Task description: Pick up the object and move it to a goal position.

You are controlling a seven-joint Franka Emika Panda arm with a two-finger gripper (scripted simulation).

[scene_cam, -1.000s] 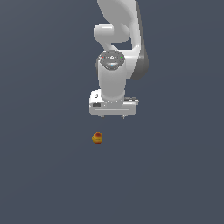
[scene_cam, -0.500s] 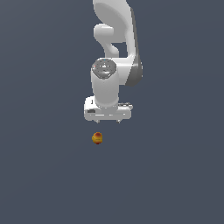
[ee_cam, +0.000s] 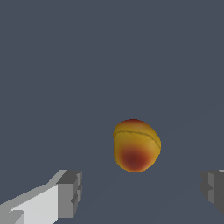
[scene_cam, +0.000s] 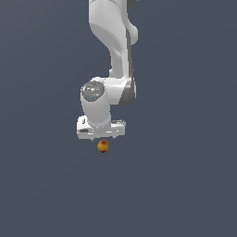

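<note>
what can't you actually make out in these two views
- Whole fingers: in the exterior view only small tips show below the gripper body; in the wrist view all but the tips is cut off by the picture's edge.
- Goal position: no marker shows in either view.
- The ball: too small in the exterior view for surface detail; whether it touches the floor is unclear, no shadow shows.
- Arm base: cut off by the exterior view's upper edge.

The worktop (scene_cam: pixel 185 185) was a plain, dark slate-grey surface — flat, unmarked, filling both views with no edge showing. Only one thing lay on it: the object (scene_cam: pixel 103 146), a small yellow-orange ball with red patches, resting slightly left of centre in the exterior view — bare surface all around it.
</note>
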